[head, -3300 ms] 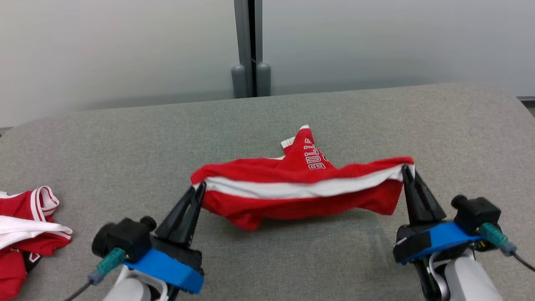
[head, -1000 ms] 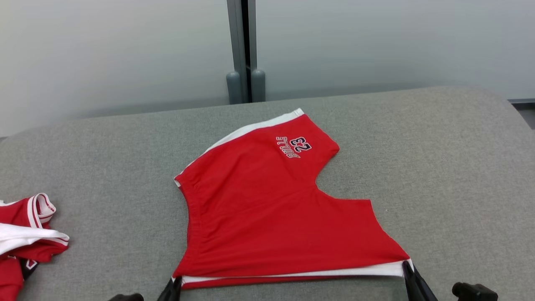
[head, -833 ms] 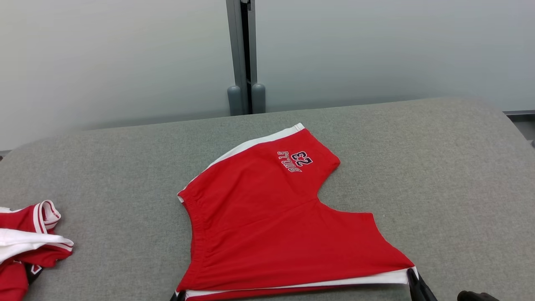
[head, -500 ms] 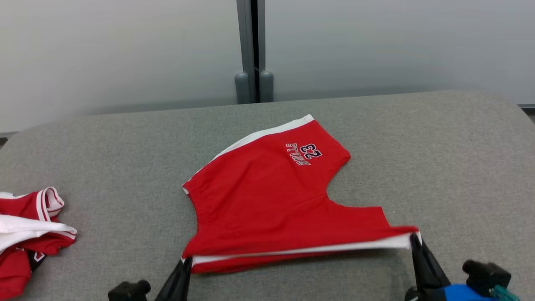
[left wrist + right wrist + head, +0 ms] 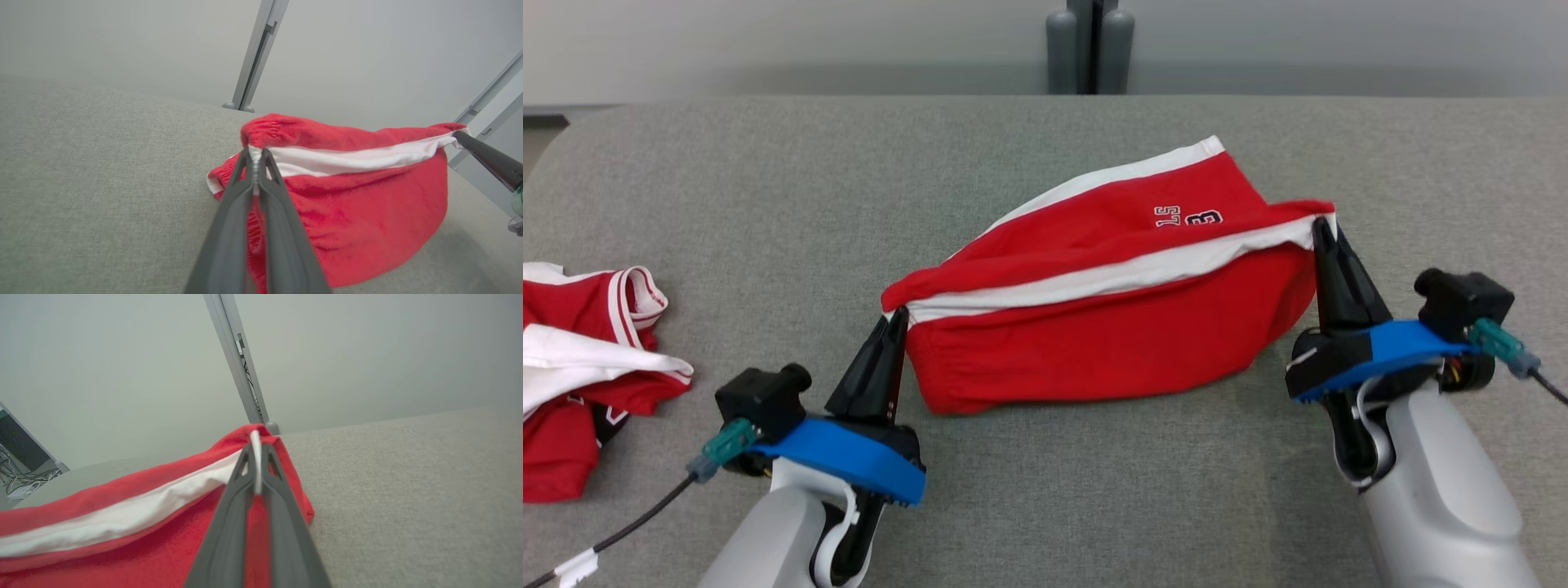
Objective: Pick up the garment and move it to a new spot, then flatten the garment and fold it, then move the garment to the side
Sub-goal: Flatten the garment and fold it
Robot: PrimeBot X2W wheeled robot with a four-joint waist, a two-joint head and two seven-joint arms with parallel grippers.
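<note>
Red garment (image 5: 1094, 351), just flat, now hangs pinched between left gripper (image 5: 896, 317) and right gripper (image 5: 1321, 227): the fold begins.

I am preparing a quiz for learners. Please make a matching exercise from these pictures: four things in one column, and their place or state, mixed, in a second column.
Column 1
1. shorts
2. left gripper
3. right gripper
4. jersey

Column 2
A. crumpled, far left on the table
B. shut on the shorts' right corner
C. stretched between both grippers
D. shut on the shorts' left corner

Pairs: 1-C, 2-D, 3-B, 4-A
</note>
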